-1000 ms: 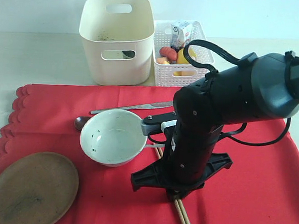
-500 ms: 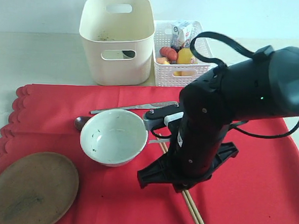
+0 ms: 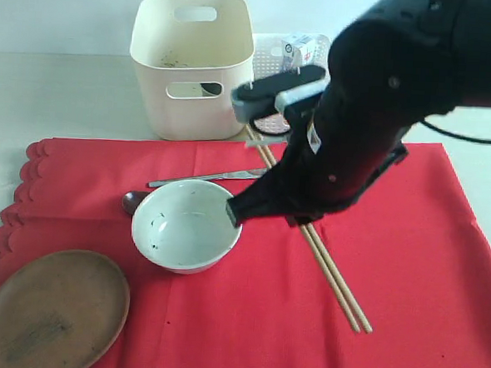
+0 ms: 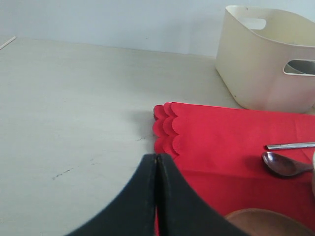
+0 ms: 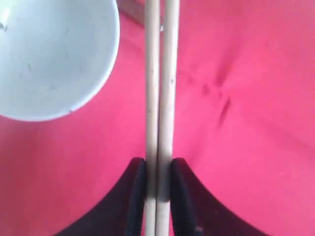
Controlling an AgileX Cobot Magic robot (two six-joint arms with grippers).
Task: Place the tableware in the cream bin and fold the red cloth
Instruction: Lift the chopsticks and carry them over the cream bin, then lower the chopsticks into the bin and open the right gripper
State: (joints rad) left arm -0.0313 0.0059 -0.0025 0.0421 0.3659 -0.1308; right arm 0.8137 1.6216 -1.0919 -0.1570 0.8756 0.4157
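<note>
Half shut and clamping the pair of wooden chopsticks (image 5: 158, 88) side by side in the right gripper (image 5: 157, 164). Hanging over the red cloth (image 5: 246, 123), just beside the speckled bowl (image 5: 49, 54). Pressing the left gripper (image 4: 156, 162) fully together near the cloth's scalloped edge, well short of the cream bin (image 4: 266, 59).

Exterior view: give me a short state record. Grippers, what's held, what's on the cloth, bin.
left gripper: shut, empty, by the scalloped edge of the cloth
right gripper: shut on chopsticks
on cloth: bowl, plate, knife, spoon
bin: upright, beyond the cloth
</note>
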